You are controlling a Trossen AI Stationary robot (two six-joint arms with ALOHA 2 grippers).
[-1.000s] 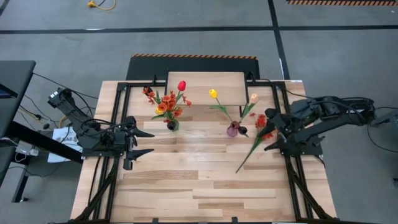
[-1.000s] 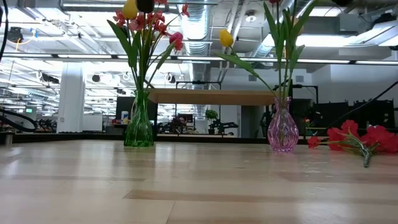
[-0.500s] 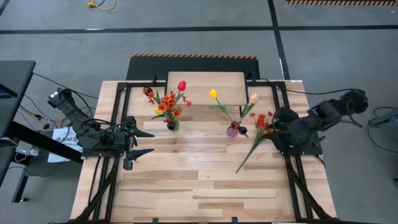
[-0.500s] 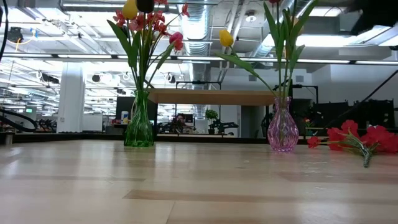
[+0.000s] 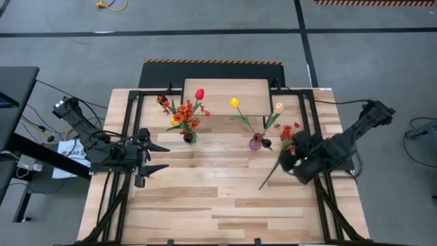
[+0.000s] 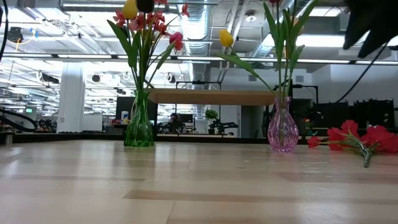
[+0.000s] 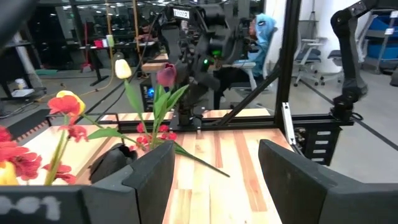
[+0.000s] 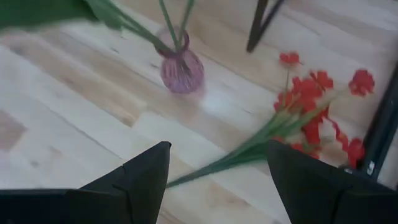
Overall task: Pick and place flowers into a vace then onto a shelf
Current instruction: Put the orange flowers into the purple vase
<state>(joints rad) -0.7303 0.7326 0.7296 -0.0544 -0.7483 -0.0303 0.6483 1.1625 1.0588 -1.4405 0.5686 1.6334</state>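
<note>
Tabletop (image 5: 205,205): light wood slats; it carries two vases, the shelf and one loose spray.
Shelf (image 5: 225,96): at the far middle edge of the tabletop, its plank top bare; no vase stands on it yet.
Right arm: it has come down and turned its gripper during the last second and still reaches over the right part of the tabletop, above the loose spray.
Right gripper (image 8: 214,171): fingers wide apart, holding nothing, hanging over the green stem.
Left gripper (image 7: 214,168): waits at the left side of the tabletop, fingers spread wide, empty, as in the earlier frame.
Green vase (image 6: 139,124): left of the shelf front, full of flowers, not moved.
Pink vase (image 8: 182,70): right of the middle, with a yellow, a cream and a dark tulip, not moved.
Red spray (image 5: 287,137): lies flat at the right, blossoms far, stem pointing near-left; same place as before.
Meaning: I judge the right arm is lining up to pick this spray for the pink vase.
</note>
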